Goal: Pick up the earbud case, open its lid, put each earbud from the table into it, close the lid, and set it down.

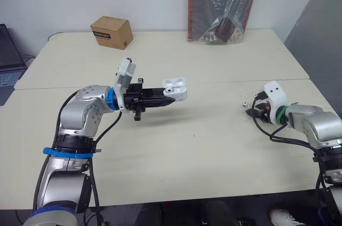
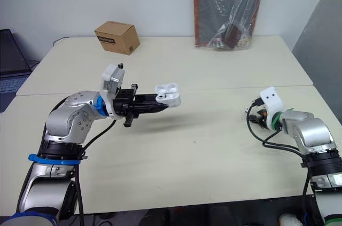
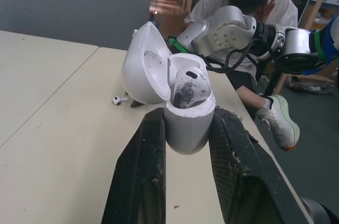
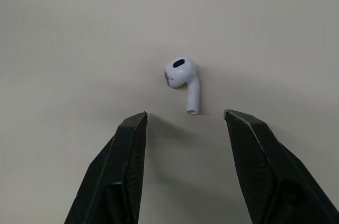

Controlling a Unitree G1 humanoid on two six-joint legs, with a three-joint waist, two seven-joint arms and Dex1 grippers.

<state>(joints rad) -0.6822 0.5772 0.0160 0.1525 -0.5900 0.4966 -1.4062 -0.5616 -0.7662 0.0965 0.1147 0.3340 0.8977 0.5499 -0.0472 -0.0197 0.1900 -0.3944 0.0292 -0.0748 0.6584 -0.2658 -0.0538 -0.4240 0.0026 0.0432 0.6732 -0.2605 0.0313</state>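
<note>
- The left gripper (image 1: 171, 99) has its two black fingers closed tight on the base of the small white plastic earbud case (image 3: 189, 128), which it holds in the air above the pale bench (image 1: 214, 146), nearer the robot than the brown cardboard box (image 1: 111, 32) and a little to that box's right.
- The case's hinged lid (image 3: 145, 75) stands open, and one white earbud (image 3: 188, 83) already sits in a well.
- The second white earbud (image 4: 180, 73) lies loose on the bench, well to the right of the box and nearer the robot.
- The right gripper (image 4: 184, 117) hangs just above it with its fingers partly open and nothing between them.
- The step in hand appears to be picking up the last earbud.
- The next move calls for lowering the right gripper so the fingers come either side of the stem or bud, a gentle pinch, then a carry across to the case's free well.
- The box carries a dark label with pale lettering too small to read. No brand shows on the case or earbuds.
</note>
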